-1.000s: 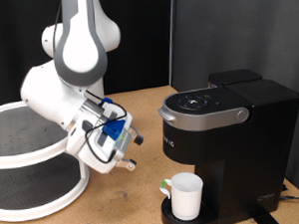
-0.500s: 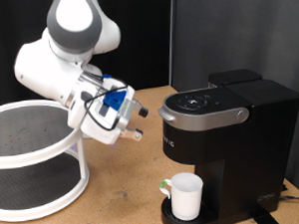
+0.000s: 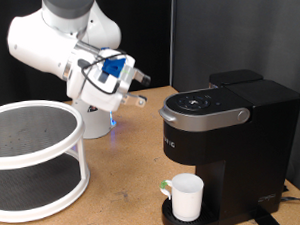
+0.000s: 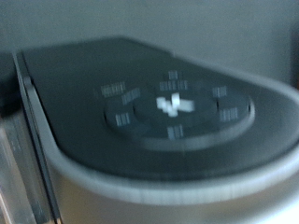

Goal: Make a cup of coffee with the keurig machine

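The keurig machine [image 3: 231,139] stands at the exterior view's right on the wooden table, lid closed, with round buttons on its silver-banded brew head. The white cup [image 3: 186,196] sits upright on its drip base under the brew head. My gripper [image 3: 141,91] is raised in the air to the left of the brew head and a little above it. Its fingers are spread and empty and point towards the machine. The wrist view is blurred and filled by the machine's top button panel [image 4: 168,107]. No fingers show there.
A white two-tier round rack [image 3: 31,148] with dark mesh shelves stands at the exterior view's left. The arm's base [image 3: 95,120] is behind it. A dark curtain hangs at the back.
The gripper has risen from low beside the rack and the cup, and moved up and right towards the machine's top. The cup and machine have not moved.
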